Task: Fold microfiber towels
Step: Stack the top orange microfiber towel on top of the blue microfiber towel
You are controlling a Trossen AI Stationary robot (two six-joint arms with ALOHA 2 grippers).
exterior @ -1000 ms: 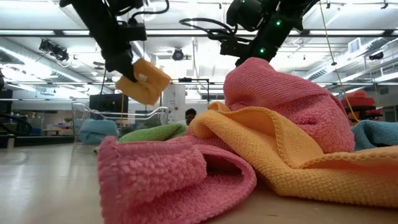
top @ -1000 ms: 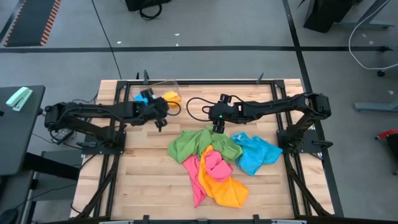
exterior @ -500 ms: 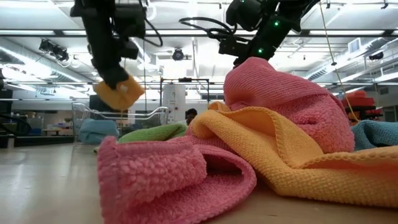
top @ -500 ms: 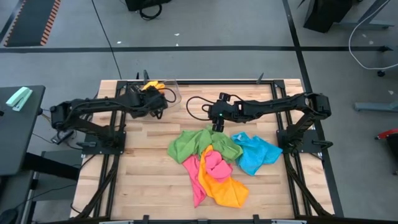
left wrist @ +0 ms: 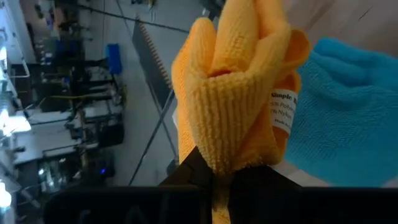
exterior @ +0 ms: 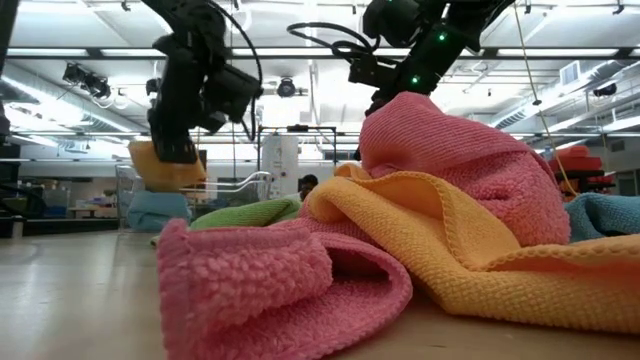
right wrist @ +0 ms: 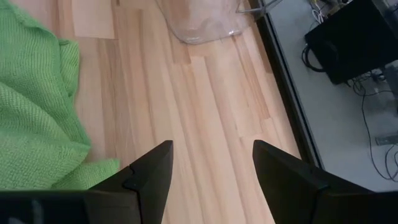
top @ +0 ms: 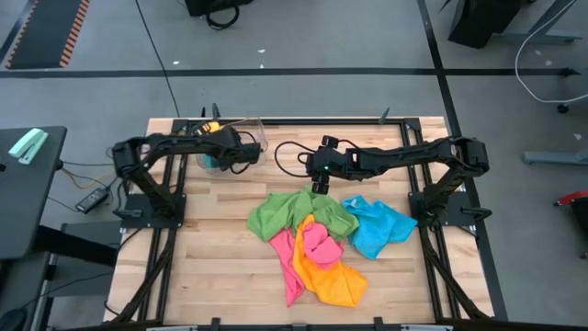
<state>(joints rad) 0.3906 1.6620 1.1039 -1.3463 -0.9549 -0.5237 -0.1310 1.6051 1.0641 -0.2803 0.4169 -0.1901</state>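
Observation:
My left gripper (top: 219, 138) is shut on a folded orange-yellow towel (left wrist: 230, 93) over the clear plastic bin (top: 241, 138) at the table's far left. A folded blue towel (left wrist: 348, 112) lies in the bin under it. Mid-table there is a loose pile: a green towel (top: 287, 211), a pink one (top: 314, 244), an orange-yellow one (top: 336, 278) and a blue one (top: 378, 226). My right gripper (right wrist: 211, 168) hovers open just above the far edge of the green towel (right wrist: 37, 112), with nothing between its fingers. My left gripper pinches the folded orange-yellow towel by one end of the bundle (left wrist: 225, 154), several layers thick, between its two fingers (left wrist: 198, 167). The fingers slant downward. The bundle (exterior: 165, 165) sticks out past the fingertips, lifted off the table, above the blue towel (exterior: 155, 210) in the bin.
The bin's clear wall (right wrist: 205, 25) stands to the left of my right gripper. Bare wood (top: 211, 257) lies to the left of the pile and along the near edge. A dark metal frame (top: 404, 119) rims the table.
My left gripper has swung with the folded orange-yellow towel toward the table's far left, over the bin. It has come down and tipped its fingers downward. The towel now sits lower, level with the bin's rim. My right gripper has kept still.

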